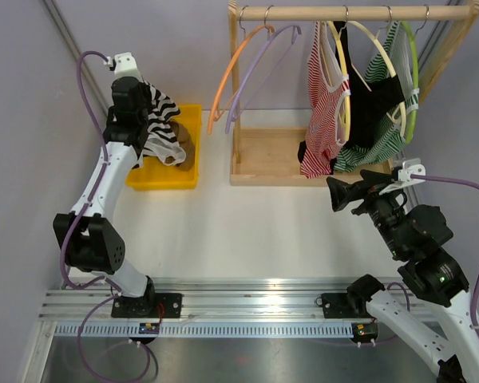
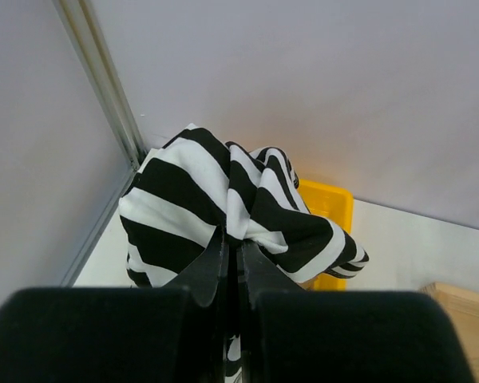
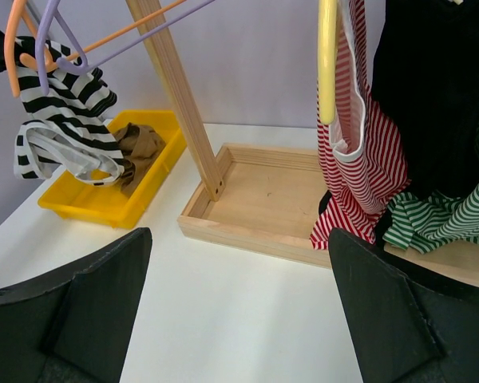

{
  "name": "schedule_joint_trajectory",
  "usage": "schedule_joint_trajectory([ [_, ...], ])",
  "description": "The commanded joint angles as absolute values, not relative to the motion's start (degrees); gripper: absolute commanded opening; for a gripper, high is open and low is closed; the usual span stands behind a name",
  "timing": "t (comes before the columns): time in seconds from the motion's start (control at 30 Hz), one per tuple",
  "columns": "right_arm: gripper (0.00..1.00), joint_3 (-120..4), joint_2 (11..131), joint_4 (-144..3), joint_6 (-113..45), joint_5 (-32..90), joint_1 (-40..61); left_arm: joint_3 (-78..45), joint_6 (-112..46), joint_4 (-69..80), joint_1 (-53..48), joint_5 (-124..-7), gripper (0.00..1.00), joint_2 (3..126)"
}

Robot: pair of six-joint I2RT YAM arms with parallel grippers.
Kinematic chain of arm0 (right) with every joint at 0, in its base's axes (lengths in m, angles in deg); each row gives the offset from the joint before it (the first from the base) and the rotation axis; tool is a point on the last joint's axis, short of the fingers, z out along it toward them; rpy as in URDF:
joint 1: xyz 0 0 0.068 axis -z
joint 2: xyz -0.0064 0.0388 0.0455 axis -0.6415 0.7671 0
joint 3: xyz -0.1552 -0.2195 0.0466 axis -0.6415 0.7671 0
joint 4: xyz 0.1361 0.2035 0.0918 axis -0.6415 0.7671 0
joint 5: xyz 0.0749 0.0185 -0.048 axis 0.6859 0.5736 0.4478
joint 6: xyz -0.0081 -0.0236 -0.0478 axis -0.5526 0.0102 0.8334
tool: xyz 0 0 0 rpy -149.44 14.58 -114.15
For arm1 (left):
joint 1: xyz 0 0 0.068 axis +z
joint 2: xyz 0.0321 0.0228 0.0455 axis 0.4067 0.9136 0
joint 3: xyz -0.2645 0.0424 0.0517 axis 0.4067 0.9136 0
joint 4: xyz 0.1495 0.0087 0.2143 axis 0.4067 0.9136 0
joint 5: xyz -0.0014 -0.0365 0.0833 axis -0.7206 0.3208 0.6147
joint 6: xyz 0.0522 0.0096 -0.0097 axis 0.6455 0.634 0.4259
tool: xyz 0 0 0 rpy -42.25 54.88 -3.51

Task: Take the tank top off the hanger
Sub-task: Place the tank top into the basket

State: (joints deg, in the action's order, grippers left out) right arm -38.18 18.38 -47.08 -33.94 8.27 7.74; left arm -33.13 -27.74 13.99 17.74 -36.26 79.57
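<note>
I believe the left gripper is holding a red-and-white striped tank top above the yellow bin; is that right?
Not quite. The tank top clamped in the left gripper above the yellow bin is black-and-white striped, as the left wrist view shows; the red-and-white striped top hangs on the rack.

Bright, even diffuse light, soft faint shadows, overhead view sharp, close fingers (image 3: 72, 311) slightly blurred, mild glare on rail (image 1: 247, 297)
</note>
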Motion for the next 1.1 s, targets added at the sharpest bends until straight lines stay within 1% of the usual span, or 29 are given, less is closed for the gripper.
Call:
schedule_joint_trajectory([
  [0.0, 1.0, -38.1, 19.1, -48.0, -34.2, 8.2, 7.6, -33.7, -26.6, 6.6, 18.4, -38.5, 0.0, 80.0],
  [0.23, 1.0, -38.1, 18.7, -47.9, -34.2, 8.6, 7.6, -27.0, -28.9, 1.6, 18.4, -39.5, 0.0, 85.4],
  [0.33, 1.0, -38.2, 18.7, -47.8, -34.2, 8.7, 7.5, -27.3, -29.1, 1.9, 18.4, -39.7, 0.0, 89.2],
  [0.5, 1.0, -38.1, 18.8, -47.8, -34.4, 8.7, 7.5, -30.9, -30.2, 5.5, 18.4, -39.0, 0.0, 95.6],
  [0.67, 0.99, -38.0, 18.6, -48.0, -34.3, 8.5, 7.6, -36.2, -32.0, 14.0, 18.4, -34.9, 0.0, 100.6],
  [0.73, 1.0, -38.0, 18.7, -47.9, -34.3, 8.6, 7.6, -36.3, -33.3, 16.0, 18.5, -33.1, 0.0, 101.9],
  [0.97, 0.99, -38.0, 18.5, -47.8, -34.4, 8.5, 7.5, -36.6, -35.7, 20.1, 18.4, -31.9, 0.0, 104.6],
  [1.0, 1.0, -38.0, 18.4, -47.9, -34.4, 8.3, 7.5, -36.9, -36.0, 20.9, 18.4, -32.0, 0.02, 104.7],
  [1.07, 0.99, -38.0, 18.3, -47.8, -34.4, 8.3, 7.6, -36.8, -36.6, 21.1, 18.5, -32.4, 0.27, 104.2],
])
